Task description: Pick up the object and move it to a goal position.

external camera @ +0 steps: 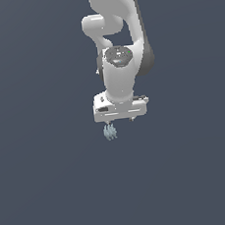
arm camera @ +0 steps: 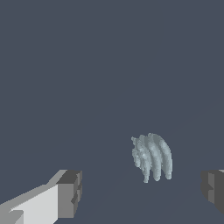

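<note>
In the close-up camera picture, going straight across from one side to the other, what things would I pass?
Across the wrist view picture: one grey fingertip of the gripper → the ridged pale blue-grey object → the other grey fingertip. The jaws stand wide apart, not touching the object.

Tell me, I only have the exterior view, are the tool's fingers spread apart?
Observer: Yes. The wrist view shows the tool open, one finger well apart from the other.
Operator: Is the object between them?
Observer: The pale ridged object sits beyond the fingertips, nearer one finger, touching neither.
Operator: What does its surface look like?
Observer: Curved parallel ridges run along it, like a small shell.
</note>
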{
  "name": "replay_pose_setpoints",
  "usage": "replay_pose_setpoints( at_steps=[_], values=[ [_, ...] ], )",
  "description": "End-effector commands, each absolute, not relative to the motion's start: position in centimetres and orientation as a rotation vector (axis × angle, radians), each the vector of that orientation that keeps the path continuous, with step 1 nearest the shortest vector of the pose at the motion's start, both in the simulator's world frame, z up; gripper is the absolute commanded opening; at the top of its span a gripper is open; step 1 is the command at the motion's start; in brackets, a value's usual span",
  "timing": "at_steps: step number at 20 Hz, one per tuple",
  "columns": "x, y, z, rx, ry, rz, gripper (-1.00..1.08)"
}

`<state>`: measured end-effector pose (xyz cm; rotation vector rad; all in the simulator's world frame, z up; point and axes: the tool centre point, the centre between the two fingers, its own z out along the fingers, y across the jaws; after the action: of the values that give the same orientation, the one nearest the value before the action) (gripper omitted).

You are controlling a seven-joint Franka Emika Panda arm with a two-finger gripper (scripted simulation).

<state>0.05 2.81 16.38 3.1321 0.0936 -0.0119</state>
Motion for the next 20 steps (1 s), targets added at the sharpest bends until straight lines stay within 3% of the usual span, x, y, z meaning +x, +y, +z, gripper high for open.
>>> replay_pose_setpoints(
  at_steps=[1,20],
  values=[
    [0.0,2.8,16.4,3.132,0.094,-0.012,1.0],
    [0.6,0.4,16.6,3.126,0.119,0.033,1.0]
  ],
)
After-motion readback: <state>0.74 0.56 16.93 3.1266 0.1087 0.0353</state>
